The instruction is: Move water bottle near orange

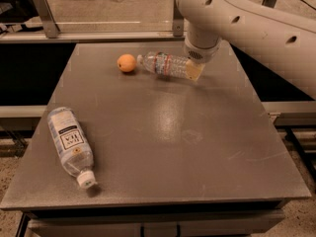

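Note:
The water bottle (165, 64) is slim and clear with a red-and-teal label band. It lies on its side at the back of the grey table (163, 132), its white cap pointing left. The orange (126, 62) sits just left of the cap, with a small gap between them. My gripper (194, 69) comes down from the white arm (247, 23) and is shut on the bottle's base end, at the bottle's right.
A fatter clear bottle with a large white black-lettered label (70, 144) lies on its side near the table's front left corner. A metal rail (98, 33) runs behind the table's back edge.

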Controlling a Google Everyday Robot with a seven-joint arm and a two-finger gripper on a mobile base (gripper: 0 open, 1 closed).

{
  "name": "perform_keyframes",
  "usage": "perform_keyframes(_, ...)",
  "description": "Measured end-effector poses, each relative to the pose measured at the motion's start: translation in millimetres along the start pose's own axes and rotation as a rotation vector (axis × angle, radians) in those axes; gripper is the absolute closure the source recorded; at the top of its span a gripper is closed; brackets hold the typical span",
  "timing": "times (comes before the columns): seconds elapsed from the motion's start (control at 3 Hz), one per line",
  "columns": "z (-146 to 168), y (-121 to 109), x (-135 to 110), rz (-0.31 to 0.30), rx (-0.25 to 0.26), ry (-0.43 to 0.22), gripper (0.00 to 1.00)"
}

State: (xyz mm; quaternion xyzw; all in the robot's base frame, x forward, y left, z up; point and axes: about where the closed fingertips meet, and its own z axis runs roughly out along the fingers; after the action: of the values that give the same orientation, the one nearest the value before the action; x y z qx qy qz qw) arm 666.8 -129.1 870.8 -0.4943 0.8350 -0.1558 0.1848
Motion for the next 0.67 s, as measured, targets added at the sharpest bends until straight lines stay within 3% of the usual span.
perform_keyframes(0.67, 0.4, 0.7, 0.7, -0.001, 0.0, 0.002, 0.6)
